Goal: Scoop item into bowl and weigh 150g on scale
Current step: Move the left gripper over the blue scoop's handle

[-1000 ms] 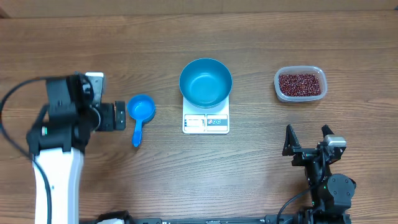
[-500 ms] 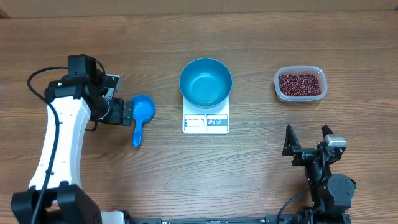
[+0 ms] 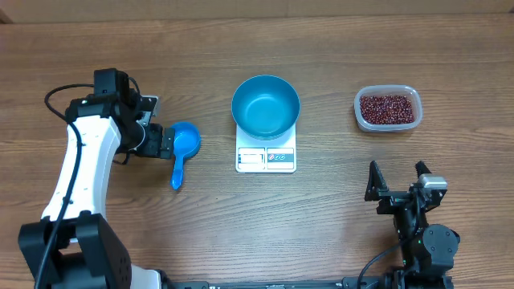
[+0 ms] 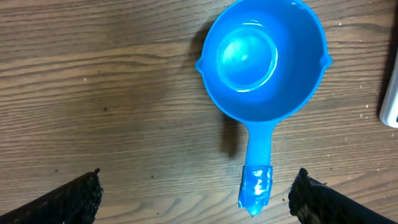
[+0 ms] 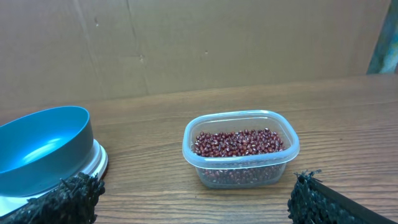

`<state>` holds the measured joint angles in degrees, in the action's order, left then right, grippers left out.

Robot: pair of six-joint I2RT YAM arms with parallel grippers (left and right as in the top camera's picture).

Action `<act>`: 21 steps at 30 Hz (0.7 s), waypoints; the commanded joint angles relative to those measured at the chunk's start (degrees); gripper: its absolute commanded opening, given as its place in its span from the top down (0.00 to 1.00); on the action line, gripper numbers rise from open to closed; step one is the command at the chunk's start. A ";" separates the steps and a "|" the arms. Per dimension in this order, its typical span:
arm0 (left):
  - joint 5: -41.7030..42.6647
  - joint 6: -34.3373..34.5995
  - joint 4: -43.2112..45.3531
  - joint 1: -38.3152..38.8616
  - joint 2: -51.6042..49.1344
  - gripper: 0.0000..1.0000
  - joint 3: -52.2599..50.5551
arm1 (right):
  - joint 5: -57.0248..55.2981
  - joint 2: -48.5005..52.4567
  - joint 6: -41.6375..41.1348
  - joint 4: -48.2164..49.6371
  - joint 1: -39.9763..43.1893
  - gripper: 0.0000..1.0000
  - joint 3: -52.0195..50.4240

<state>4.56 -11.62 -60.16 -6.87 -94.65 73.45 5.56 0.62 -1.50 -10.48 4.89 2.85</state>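
Left gripper [image 3: 165, 143]: jaws wide, empty, at small blue plastic handled scoop [image 3: 183, 144], table's left side. Advice: straddle handle [image 4: 255, 180] squarely, close mid-length. Right gripper [image 3: 397, 172]: wide, empty. Dark red-brown beans [image 3: 387, 107]: clear plastic tub [image 3: 359, 112], far-right corner.

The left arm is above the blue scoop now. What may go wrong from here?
1. The scoop lies flat with a thin handle; the open left gripper may slip on it or push it away.
2. The beans sit in the tub, far right of the bowl, so a loaded scoop could spill.
3. The bowl covers most of the scale; a bump might shift it.
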 commanded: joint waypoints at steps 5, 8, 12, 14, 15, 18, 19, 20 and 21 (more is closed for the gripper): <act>1.05 0.11 1.62 -0.22 -3.61 0.00 1.18 | -0.33 -0.46 0.07 0.26 0.33 0.00 0.09; 1.03 0.09 2.40 -0.22 -4.48 0.00 1.18 | -0.33 -0.46 0.07 0.28 0.33 0.00 0.09; 1.03 0.09 3.63 -0.22 -5.66 0.00 1.18 | -0.33 -0.46 0.09 0.26 0.33 0.00 0.09; 1.01 0.46 4.20 -0.22 -6.23 0.00 1.18 | -0.33 -0.46 0.07 0.28 0.33 0.00 0.09; 1.03 1.16 4.61 -0.22 -6.54 0.00 1.18 | -0.33 -0.46 0.07 0.26 0.33 0.00 0.09; 1.03 3.21 5.35 -0.15 -7.17 0.00 1.18 | -0.33 -0.46 0.09 0.26 0.33 0.00 0.09; 1.03 4.04 5.57 -0.13 -7.26 0.01 1.18 | -0.33 -0.46 0.09 0.26 0.33 0.00 0.09; 1.01 4.72 5.77 -0.11 -7.39 0.00 1.18 | -0.33 -0.46 0.07 0.26 0.33 0.00 0.09; 0.96 5.53 5.99 0.04 -7.45 0.01 1.18 | -0.33 -0.46 0.07 0.28 0.33 0.00 0.09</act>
<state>4.54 -9.28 -54.54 -6.85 -101.36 73.47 5.56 0.62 -1.50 -10.48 4.89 2.85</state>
